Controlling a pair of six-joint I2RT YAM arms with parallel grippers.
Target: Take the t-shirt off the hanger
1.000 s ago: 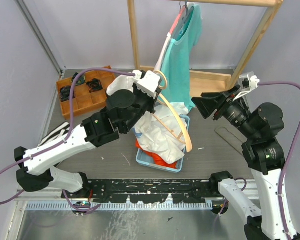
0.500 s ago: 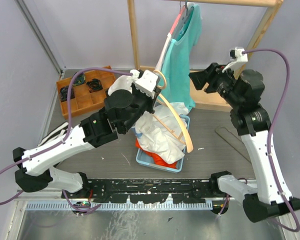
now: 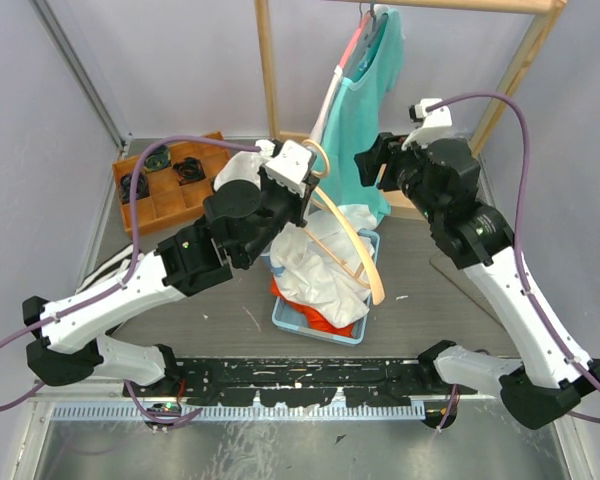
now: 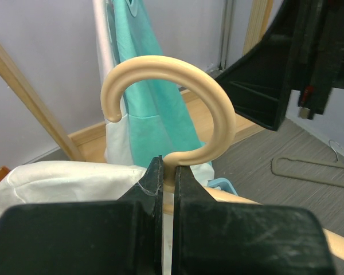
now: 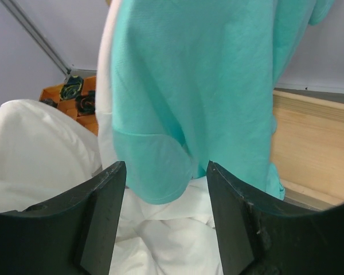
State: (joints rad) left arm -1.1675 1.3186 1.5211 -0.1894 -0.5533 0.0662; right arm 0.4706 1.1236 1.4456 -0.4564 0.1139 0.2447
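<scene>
While the left hand (image 4: 167, 172) pinches the hanger (image 4: 221, 114) below its hook, the open, empty right hand (image 5: 165, 177) should leave the teal shirt (image 5: 189, 86), grip the white t-shirt (image 3: 315, 265) apparently bunched over the basket (image 3: 283, 317), and pull steadily.

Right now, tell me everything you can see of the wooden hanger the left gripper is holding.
The wooden hanger is pale, smooth wood with a round open hook and a curved shoulder bar. The left gripper is shut on the neck just below the hook. The hanger is tilted, its long bar slanting across the blue bin. The white t-shirt lies bunched against it.
</scene>
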